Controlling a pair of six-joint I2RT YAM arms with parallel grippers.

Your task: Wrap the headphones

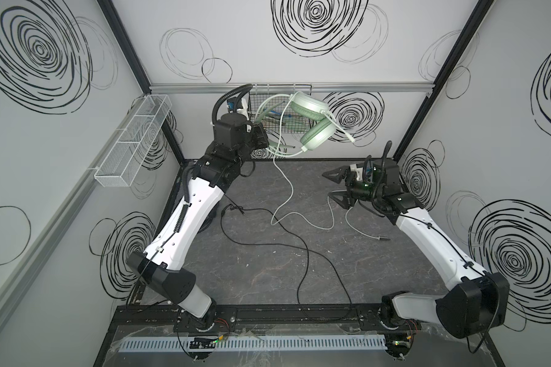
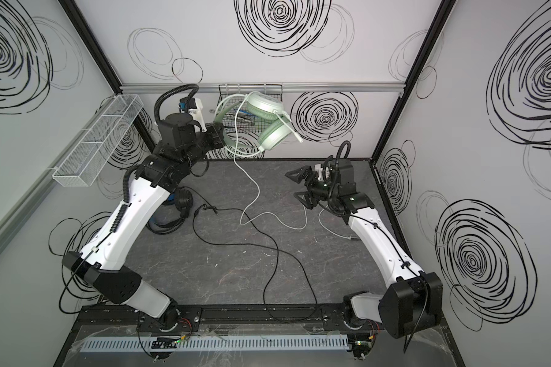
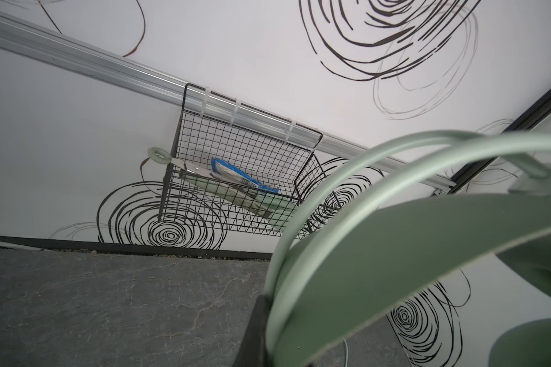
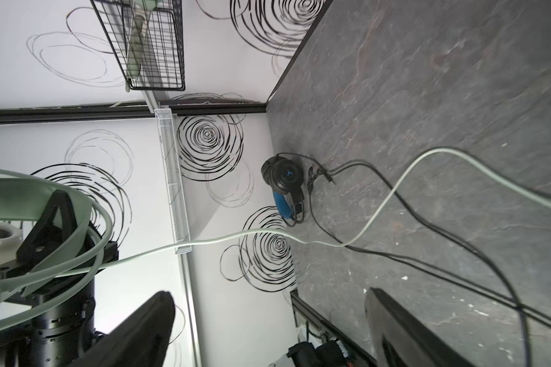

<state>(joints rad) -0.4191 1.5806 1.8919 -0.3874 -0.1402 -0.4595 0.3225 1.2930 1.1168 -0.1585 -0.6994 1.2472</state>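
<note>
Two headsets: the mint headset (image 1: pixel 315 124) hangs in the air at the upper middle of both top views. The black headset (image 2: pixel 180 203) lies on the table (image 1: pixel 268 270) at the middle left of a top view, partly under the left arm.
Left gripper (image 1: pixel 266 143): its fingers are closed tight on the mint headset's band. The ear cups dangle to the right of it.
Right gripper (image 1: pixel 333 187): its fingers are spread wide and hold nothing. It sits at the middle right, near the white cord (image 1: pixel 287 190).
Cords: the white cord drops from the held headset to the table and lies loose. It looks to cross the black cord (image 1: pixel 299 251) near the middle.
Risk, tangle: pulling the white cord may drag the black cord along, because they seem to lie over each other.
Risk, snag: the ear cups and the mic arm (image 1: pixel 344 132) hang right in front of the black wire basket (image 3: pixel 204 143). A swing may hook them on its wires.
Risk, slip: the band is thin and smooth, so the heavy cups may twist it out of the fingers.
Black wire basket: it holds a blue packet (image 3: pixel 236 174) and a pale green tool with a ring end (image 3: pixel 159 155) that pokes out one side.
White mesh basket (image 1: pixel 131 143): it hangs at the upper left and has three parts. Nothing shows inside them.
</note>
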